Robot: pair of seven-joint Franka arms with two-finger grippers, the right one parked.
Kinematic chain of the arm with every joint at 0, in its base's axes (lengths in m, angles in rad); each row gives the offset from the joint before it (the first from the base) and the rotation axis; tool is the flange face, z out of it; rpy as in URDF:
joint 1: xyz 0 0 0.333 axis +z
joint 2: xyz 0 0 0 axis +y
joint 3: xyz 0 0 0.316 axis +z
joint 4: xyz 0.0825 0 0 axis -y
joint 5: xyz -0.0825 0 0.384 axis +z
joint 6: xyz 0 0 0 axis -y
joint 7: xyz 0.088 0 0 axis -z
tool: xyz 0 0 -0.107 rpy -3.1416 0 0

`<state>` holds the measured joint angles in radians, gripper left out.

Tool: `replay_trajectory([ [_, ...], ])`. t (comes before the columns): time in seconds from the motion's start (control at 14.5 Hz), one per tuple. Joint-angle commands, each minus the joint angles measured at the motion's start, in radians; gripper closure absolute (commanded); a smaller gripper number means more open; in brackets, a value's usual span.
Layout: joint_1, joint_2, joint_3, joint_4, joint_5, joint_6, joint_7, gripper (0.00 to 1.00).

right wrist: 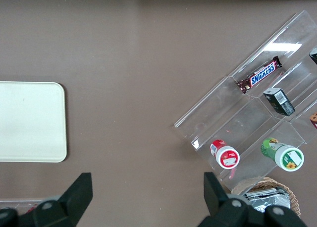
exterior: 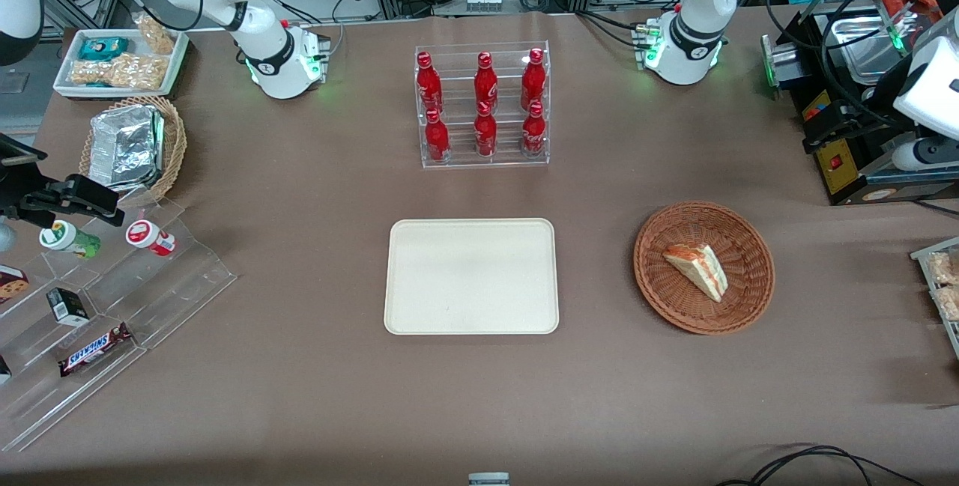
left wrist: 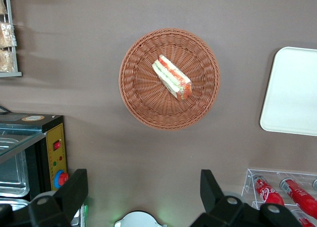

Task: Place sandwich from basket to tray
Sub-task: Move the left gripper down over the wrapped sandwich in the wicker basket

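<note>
gripper hangs high above the basket, jaws spread wide; sandwich lies in it, tray bare.

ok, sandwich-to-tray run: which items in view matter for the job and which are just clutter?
Job:
- sandwich, lying in the basket
- tray, bare, beside the basket
- left gripper, open, high above the table, holding nothing

Clutter:
- rack of red bottles, farther from the front camera than the tray
- Snickers bar and small cups on the clear stand
- foil container in the tan basket
</note>
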<state>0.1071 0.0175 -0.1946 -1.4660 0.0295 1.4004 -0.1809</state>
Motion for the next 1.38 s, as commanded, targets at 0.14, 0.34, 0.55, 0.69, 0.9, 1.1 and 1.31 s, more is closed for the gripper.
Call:
replay_trajectory([
  [0.14,-0.009,0.002,0.000,-0.001,0.010,0.009,0.005,0.00],
  [0.34,-0.009,0.036,0.000,-0.001,0.007,0.006,-0.011,0.00],
  [0.55,-0.001,0.099,0.003,-0.008,0.015,0.009,-0.028,0.00],
  [0.69,0.003,0.160,0.006,-0.008,0.010,0.008,-0.051,0.00],
  [0.9,0.003,0.255,0.006,-0.010,0.007,0.023,-0.162,0.00],
  [1.1,-0.004,0.297,0.006,-0.104,-0.022,0.185,-0.326,0.00],
  [1.31,-0.010,0.286,0.003,-0.342,-0.022,0.513,-0.515,0.00],
])
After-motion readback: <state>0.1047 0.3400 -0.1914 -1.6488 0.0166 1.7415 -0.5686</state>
